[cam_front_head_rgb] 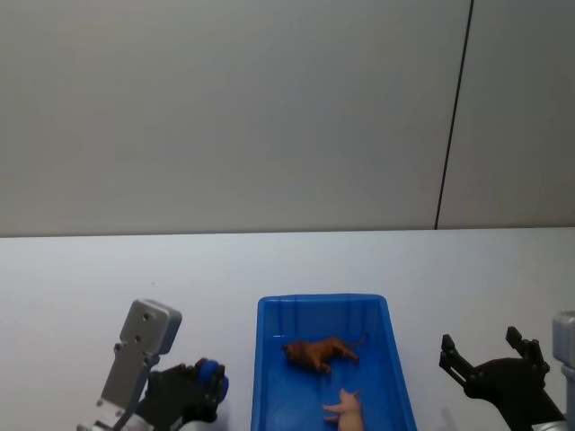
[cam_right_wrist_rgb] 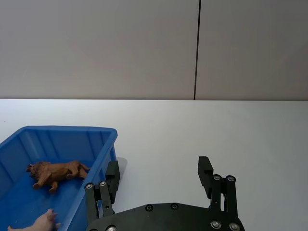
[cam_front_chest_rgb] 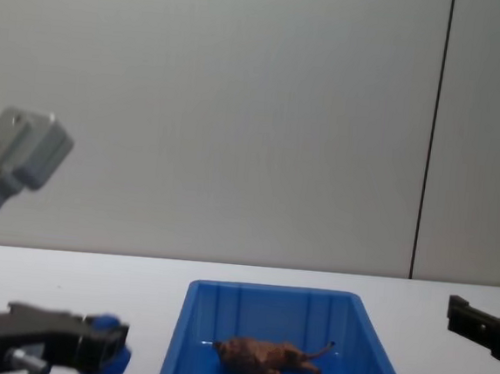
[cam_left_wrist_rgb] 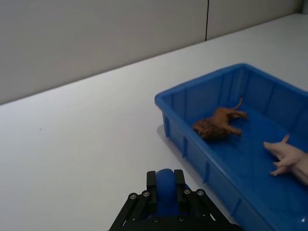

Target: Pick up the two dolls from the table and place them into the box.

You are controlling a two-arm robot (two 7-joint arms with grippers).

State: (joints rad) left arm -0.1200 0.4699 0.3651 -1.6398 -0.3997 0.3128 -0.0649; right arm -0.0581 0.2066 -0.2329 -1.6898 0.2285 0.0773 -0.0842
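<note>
Dark-blue doll (cam_left_wrist_rgb: 165,190), lower centre of the left wrist view, clamped in the left gripper (cam_left_wrist_rgb: 166,195) beside the box (cam_left_wrist_rgb: 183,98). Carry it above the rim before releasing. Right gripper (cam_right_wrist_rgb: 159,179), lower right, spread and empty.

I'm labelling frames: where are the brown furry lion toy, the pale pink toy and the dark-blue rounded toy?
brown furry lion toy (cam_front_head_rgb: 319,352): head view, its body.
pale pink toy (cam_left_wrist_rgb: 292,160): left wrist view, its body.
dark-blue rounded toy (cam_left_wrist_rgb: 164,185): left wrist view, its top.
</note>
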